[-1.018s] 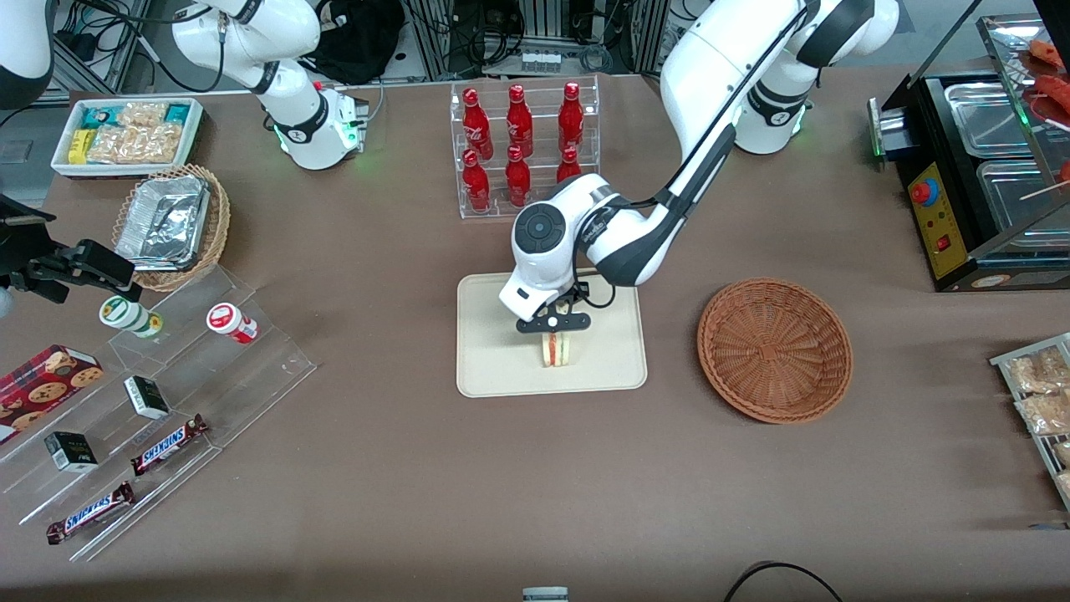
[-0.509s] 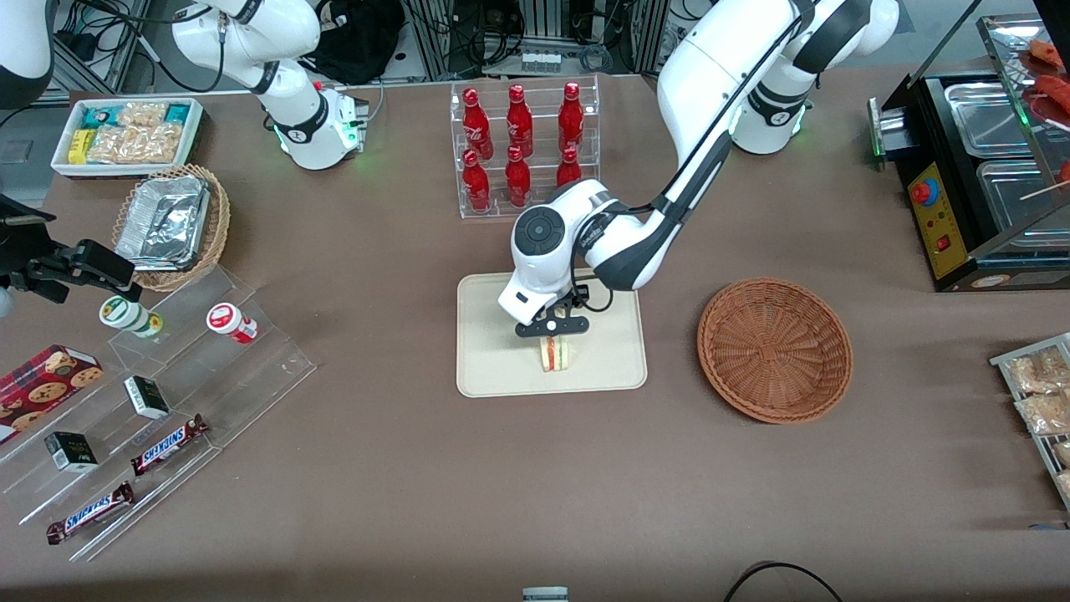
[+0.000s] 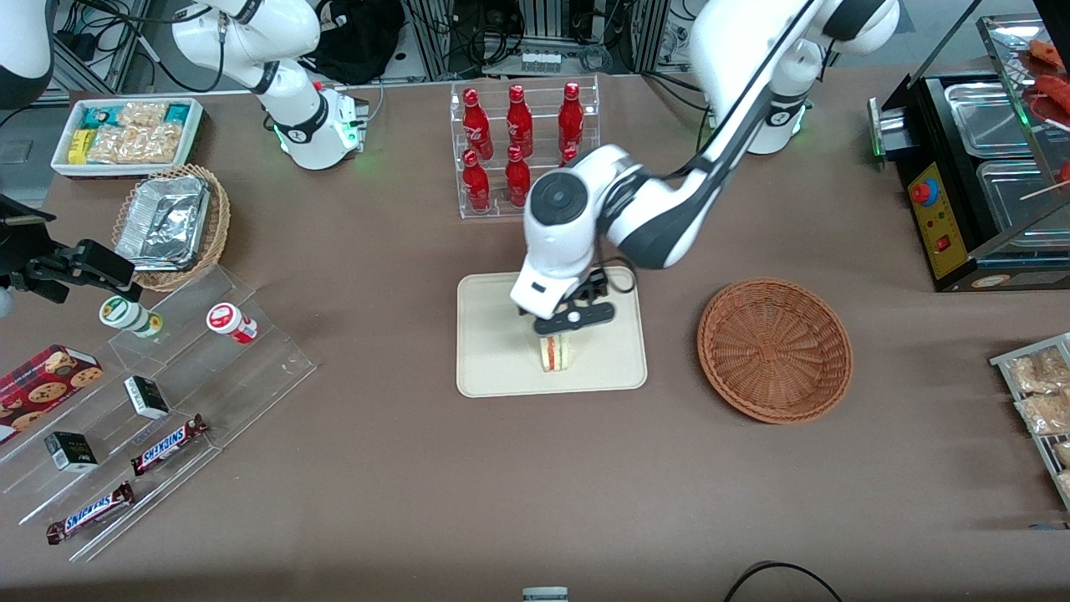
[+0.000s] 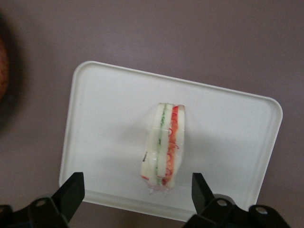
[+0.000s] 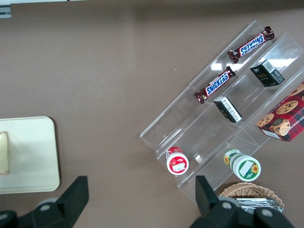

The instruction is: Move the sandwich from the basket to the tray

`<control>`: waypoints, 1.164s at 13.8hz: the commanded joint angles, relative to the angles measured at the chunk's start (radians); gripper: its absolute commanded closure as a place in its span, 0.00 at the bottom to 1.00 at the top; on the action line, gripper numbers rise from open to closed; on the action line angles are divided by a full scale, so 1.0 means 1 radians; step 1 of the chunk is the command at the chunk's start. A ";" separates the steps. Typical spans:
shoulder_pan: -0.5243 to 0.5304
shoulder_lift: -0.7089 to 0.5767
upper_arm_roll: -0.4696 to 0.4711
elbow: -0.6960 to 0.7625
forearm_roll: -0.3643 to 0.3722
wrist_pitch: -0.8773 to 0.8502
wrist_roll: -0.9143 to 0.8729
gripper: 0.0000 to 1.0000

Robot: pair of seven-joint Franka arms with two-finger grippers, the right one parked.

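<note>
The sandwich stands on its edge on the cream tray, its red and green filling facing up toward my wrist camera. My left gripper hangs open well above it, a little farther from the front camera. In the left wrist view the sandwich lies on the tray between the spread black fingertips of the gripper, touching neither. The reddish-brown basket sits empty beside the tray, toward the working arm's end. The right wrist view catches the tray's corner and the sandwich's end.
A clear rack of red bottles stands farther from the front camera than the tray. Acrylic steps with snack bars and jars, a tan basket with a foil tray and a white snack bin lie toward the parked arm's end. A black food warmer stands at the working arm's end.
My gripper has risen off the sandwich and the arm has lifted with it. The sandwich stays where it was on the tray.
</note>
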 commanded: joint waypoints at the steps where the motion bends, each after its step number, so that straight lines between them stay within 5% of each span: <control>1: 0.072 -0.132 -0.001 -0.027 -0.011 -0.136 -0.001 0.00; 16: 0.650 -0.480 0.000 -0.059 -0.113 -0.618 0.869 0.00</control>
